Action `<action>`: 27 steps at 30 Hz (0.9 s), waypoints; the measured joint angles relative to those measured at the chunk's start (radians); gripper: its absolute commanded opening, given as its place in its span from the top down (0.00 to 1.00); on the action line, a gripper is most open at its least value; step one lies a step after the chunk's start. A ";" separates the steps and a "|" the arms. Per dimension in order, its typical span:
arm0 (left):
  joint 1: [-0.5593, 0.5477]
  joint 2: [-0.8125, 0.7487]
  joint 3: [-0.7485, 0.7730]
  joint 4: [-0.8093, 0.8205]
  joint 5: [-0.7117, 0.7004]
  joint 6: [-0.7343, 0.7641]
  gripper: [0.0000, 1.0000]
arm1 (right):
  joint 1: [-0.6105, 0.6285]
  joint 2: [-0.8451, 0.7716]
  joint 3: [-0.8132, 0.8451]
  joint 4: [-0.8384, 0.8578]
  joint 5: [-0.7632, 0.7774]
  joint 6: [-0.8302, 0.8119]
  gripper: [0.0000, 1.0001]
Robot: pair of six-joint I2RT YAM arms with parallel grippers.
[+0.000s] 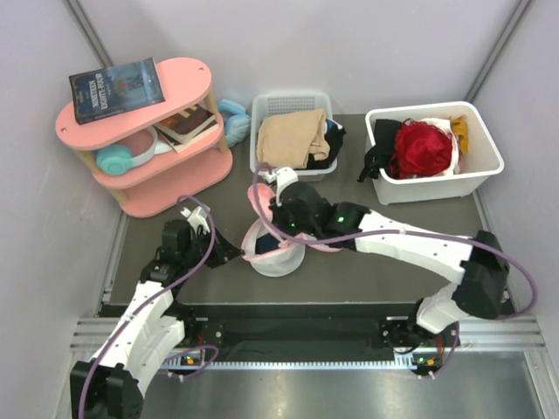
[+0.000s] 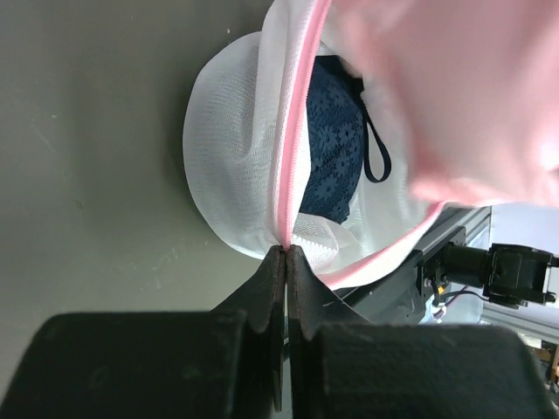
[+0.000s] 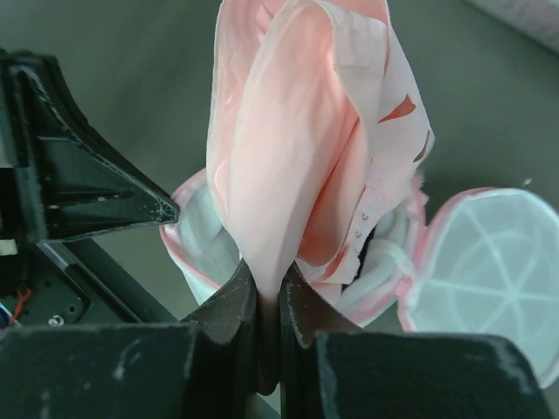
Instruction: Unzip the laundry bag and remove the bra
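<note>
Looking down from the top camera, we see the laundry bag (image 1: pixel 278 255) lying on the dark worktop (image 1: pixel 384 275) near its front middle, between the 2 arms. The left claw (image 2: pixel 286 254) is clenched on the bag's pink zipper trim (image 2: pixel 295 148), its 2 fingers pressed together with the trim pinched at their tips. The trim runs straight away from those tips across the white mesh.

Another garment (image 2: pixel 334 153) sits inside the bag, dark navy behind the mesh, just past the left claw's tips and right beside the trim. A thin dark strap (image 2: pixel 378 157) loops out from its far edge. We see no claw touching it.

The right claw (image 3: pixel 269 290) is clenched on a fold of pale pink fabric (image 3: pixel 279 166), which stands upright out of the bag's open mouth. This fabric is the bra. To that claw's right, a round white mesh panel (image 3: pixel 489 279) with a pink rim lies folded open on the worktop. The left claw appears at the left edge of that view, close against the bag's rim.
</note>
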 measured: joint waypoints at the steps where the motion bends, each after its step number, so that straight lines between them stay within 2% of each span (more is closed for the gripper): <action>1: 0.000 0.000 0.000 0.000 -0.003 -0.002 1.00 | -0.011 -0.030 0.000 -0.010 0.002 0.002 1.00; 4: 0.000 0.002 0.000 0.001 -0.006 -0.006 1.00 | -0.058 -0.108 0.013 -0.056 0.005 0.001 1.00; 8: 0.000 0.006 0.000 0.001 -0.008 -0.010 1.00 | -0.191 -0.202 0.072 -0.127 0.010 -0.020 1.00; 17: 0.000 0.018 0.000 0.003 -0.010 -0.014 1.00 | -0.618 -0.361 0.311 -0.222 0.045 -0.191 1.00; 21: 0.000 0.018 0.000 0.003 -0.010 -0.016 1.00 | -0.833 -0.341 0.381 -0.222 0.010 -0.246 1.00; 27: 0.000 0.018 0.007 0.002 -0.010 -0.016 1.00 | -1.065 -0.224 0.419 -0.230 -0.051 -0.271 1.00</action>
